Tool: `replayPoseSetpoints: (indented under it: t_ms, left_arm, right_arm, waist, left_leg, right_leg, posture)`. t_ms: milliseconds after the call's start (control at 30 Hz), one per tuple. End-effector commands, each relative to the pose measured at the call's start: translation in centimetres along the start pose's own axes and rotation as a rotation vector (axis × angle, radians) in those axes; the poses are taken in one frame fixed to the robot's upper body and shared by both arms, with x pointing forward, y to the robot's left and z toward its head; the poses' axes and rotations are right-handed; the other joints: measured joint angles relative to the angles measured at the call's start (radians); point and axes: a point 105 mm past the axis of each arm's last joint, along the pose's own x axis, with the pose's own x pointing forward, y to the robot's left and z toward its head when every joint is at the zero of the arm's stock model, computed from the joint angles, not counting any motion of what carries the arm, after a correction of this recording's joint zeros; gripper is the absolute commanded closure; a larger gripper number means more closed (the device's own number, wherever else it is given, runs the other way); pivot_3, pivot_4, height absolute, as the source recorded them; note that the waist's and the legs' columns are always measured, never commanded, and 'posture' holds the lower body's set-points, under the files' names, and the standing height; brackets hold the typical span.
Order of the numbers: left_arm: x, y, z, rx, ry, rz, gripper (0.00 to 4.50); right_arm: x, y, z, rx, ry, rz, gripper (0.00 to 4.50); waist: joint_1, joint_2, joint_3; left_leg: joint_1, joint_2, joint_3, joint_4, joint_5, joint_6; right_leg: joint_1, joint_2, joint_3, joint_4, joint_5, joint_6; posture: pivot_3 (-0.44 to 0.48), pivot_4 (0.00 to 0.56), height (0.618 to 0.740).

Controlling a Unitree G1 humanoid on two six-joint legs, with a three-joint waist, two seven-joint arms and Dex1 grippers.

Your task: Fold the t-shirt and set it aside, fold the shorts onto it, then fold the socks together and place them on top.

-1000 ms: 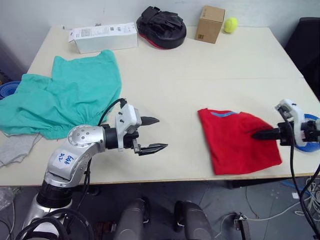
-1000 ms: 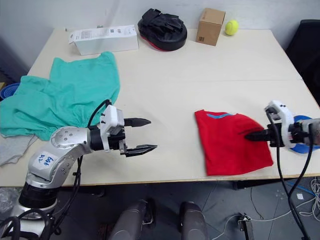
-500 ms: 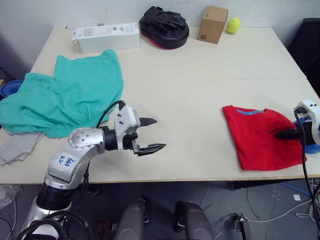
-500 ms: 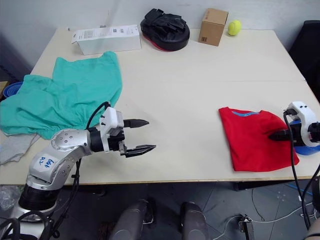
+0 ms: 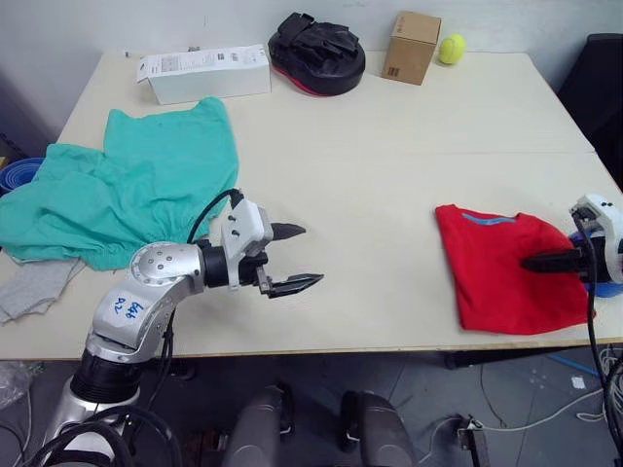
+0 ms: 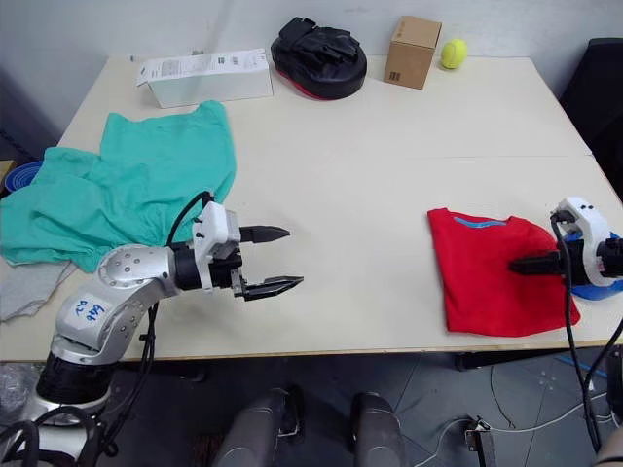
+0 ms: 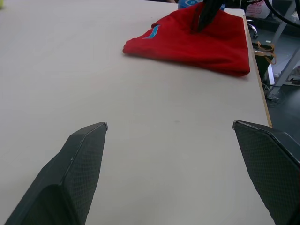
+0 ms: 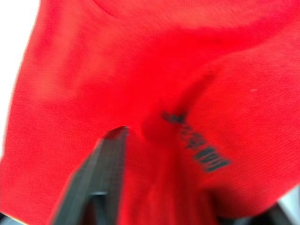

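Note:
The red t-shirt lies folded near the table's front right corner, its blue collar toward the back. My right gripper rests low on the shirt's right half; in its wrist view the fingers stand apart, open, with a ridge of red cloth between them. Spread out at the table's left are the teal-green shorts. A grey sock lies at the left front edge, partly under the shorts. My left gripper hovers open over bare table at front centre-left, holding nothing.
Along the back edge stand a white box, a black padded bag, a cardboard box and a tennis ball. A blue object sits just inside the table's right edge, beside the shirt.
My right gripper dragged the t-shirt to the right, toward the table's right edge, and its fingers have now parted. The left arm stayed where it was.

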Motion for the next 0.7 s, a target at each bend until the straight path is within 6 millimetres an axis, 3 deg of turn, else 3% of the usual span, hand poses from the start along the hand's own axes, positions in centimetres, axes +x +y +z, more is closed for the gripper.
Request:
replayPoseSetpoints:
  t_ms: [33, 100, 133, 267, 400, 600, 700]
  left_arm:
    - [0.0, 0.2, 0.6, 0.035, -0.020, -0.001, 0.00]
    - [0.0, 0.3, 0.7, 0.039, -0.022, 0.000, 0.00]
    - [0.0, 0.4, 0.7, 0.040, -0.024, 0.001, 0.00]
    - [0.1, 0.6, 0.7, 0.042, -0.026, 0.002, 0.00]
    - [0.1, 0.7, 0.8, 0.046, -0.029, 0.005, 0.00]
    - [-0.1, 0.9, 0.8, 0.029, -0.035, 0.038, 0.00]
    - [-0.9, 0.9, 0.3, 0.011, -0.022, 0.093, 0.00]
  right_arm:
    - [-3.2, -0.5, 0.8, -0.032, -0.049, -0.056, 0.91]
    - [-4.9, -0.9, 0.8, -0.054, -0.056, -0.090, 0.17]
    - [-5.8, -1.1, 0.9, -0.059, -0.068, -0.112, 0.05]
    - [-8.5, -2.1, 1.6, -0.071, -0.121, -0.202, 0.05]
    - [-9.8, -0.8, 3.8, -0.104, -0.257, -0.134, 0.05]
    - [-6.5, 7.3, 7.6, -0.313, -0.433, 0.240, 0.05]
    - [-3.8, 13.9, 9.0, -0.463, -0.542, 0.445, 0.05]
  waist:
    - [0.004, 0.001, 0.000]
    - [0.005, 0.002, 0.000]
    - [0.005, 0.003, 0.000]
    - [0.000, 0.003, 0.000]
    - [-0.006, 0.005, -0.001]
    - [-0.004, 0.007, -0.001]
    - [-0.004, 0.007, -0.001]
  left_leg:
    - [0.000, 0.000, 0.000, 0.000, 0.000, 0.000]
    - [0.000, 0.000, 0.000, 0.000, 0.000, 0.000]
    - [0.000, -0.001, 0.000, 0.000, 0.000, 0.000]
    - [0.000, 0.000, 0.000, 0.000, -0.001, -0.002]
    - [0.001, 0.000, 0.001, 0.000, -0.002, -0.004]
    - [0.002, 0.002, 0.001, 0.001, 0.000, 0.000]
    - [0.002, 0.002, 0.000, 0.002, 0.000, 0.000]
  right_leg:
    - [0.000, 0.000, 0.000, 0.000, 0.000, 0.000]
    - [0.000, 0.000, 0.000, 0.000, 0.000, 0.000]
    - [0.000, 0.000, 0.000, 0.000, 0.000, 0.000]
    - [0.000, 0.000, 0.000, 0.000, 0.000, 0.000]
    - [0.000, 0.000, 0.001, 0.000, 0.000, 0.000]
    - [0.001, 0.002, 0.001, 0.001, 0.000, 0.000]
    - [0.002, 0.002, 0.000, 0.002, 0.000, 0.000]
  posture:
    - [0.000, 0.150, 0.740]
    - [0.000, 0.150, 0.740]
    - [0.000, 0.150, 0.740]
    - [0.000, 0.150, 0.740]
    - [0.000, 0.150, 0.740]
    - [0.000, 0.150, 0.740]
    - [0.000, 0.150, 0.740]
